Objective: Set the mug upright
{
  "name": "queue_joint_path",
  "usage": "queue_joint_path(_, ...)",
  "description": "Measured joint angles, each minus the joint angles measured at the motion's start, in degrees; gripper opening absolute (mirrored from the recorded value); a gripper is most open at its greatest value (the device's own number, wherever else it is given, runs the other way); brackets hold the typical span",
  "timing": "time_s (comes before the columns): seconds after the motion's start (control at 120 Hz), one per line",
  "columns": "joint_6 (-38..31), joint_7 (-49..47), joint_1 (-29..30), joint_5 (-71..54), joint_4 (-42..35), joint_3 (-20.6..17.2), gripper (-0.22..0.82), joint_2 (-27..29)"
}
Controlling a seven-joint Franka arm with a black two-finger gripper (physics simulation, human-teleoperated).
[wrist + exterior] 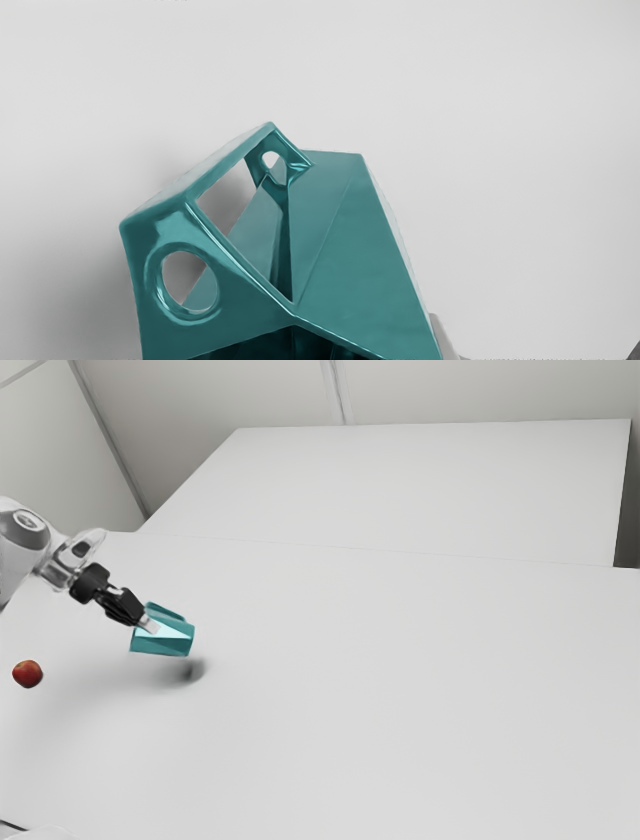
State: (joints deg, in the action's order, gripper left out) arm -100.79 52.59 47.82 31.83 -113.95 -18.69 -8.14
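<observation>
The glossy teal, angular, faceted mug (163, 644) is serving as the reference for all positions. In the exterior view, the white and grey robot arm (22, 540) is extending from the exterior view's left toward the mug, and the black two-finger end effector (149, 625) with pale fingertips is meeting the mug on the side facing the arm. The end effector is gripping the mug, holding it above the smooth white bench (400, 680). A soft dark shadow (188, 671) is falling on the bench just below the mug in the exterior view, with a strip of pale bench showing between them. The mug is hanging tilted, not standing upright on its base. In the wrist view, its squared handle (230, 155) is projecting from the body, and round holes are piercing the handle's two side plates. A dark hollow (280, 345) is showing at the part of the mug nearest the end effector. One pale grey finger (442, 337) is running alongside the mug's outer wall; the mug is hiding the other finger in this view. The round red apple (27, 674) is resting on the bench, well apart from the mug, toward the exterior view's left and somewhat nearer the exterior camera.
</observation>
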Motion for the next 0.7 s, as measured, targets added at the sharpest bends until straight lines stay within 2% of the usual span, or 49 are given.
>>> queue_joint_path(0.175,-7.32,-3.75,0.29,-6.74,-5.38,-6.52,-0.18,5.67)
queue_joint_path(0.458,-15.82,-12.75,0.77,-15.04,-9.54,-20.09,-0.18,11.05)
queue_joint_path(0.567,-17.15,-16.55,-1.26,-17.64,-10.17,-22.90,-0.18,11.51)
queue_joint_path(0.7,-18.37,-21.14,-0.56,-20.43,-10.76,-25.68,-0.18,11.82)
